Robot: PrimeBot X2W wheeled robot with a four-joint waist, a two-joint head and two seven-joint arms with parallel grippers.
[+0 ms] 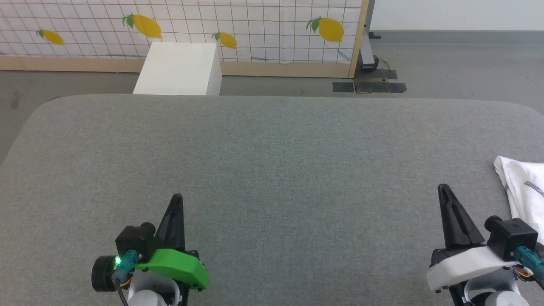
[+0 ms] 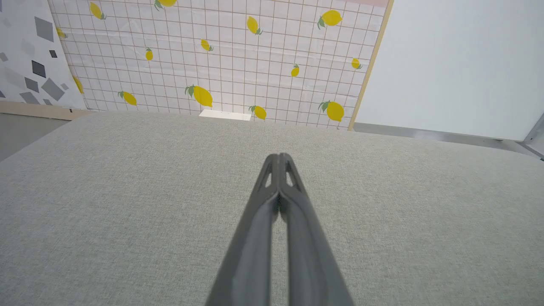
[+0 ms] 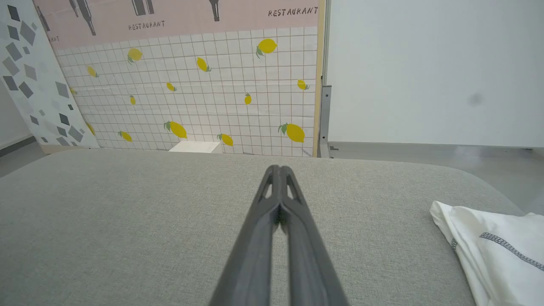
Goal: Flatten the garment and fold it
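The garment lies bunched at the right edge of the grey fabric-covered desk, running out of the head view's right side. It is white and creased, with a grey-and-white stitched seam crossing it. In the right wrist view the garment sits to the lower right, one rounded corner pointing toward the desk's middle.

The right hand is just beside the garment, to its left, and not touching it. Its two dark fingers are pressed together with nothing between them, and the right wrist view shows the tips of the right hand meeting.

The left hand is well apart from the garment, over bare desk at the lower left. The left hand is likewise closed and empty.

Beyond the desk's far edge a white box stands on the floor before a lemon-patterned tiled panel.
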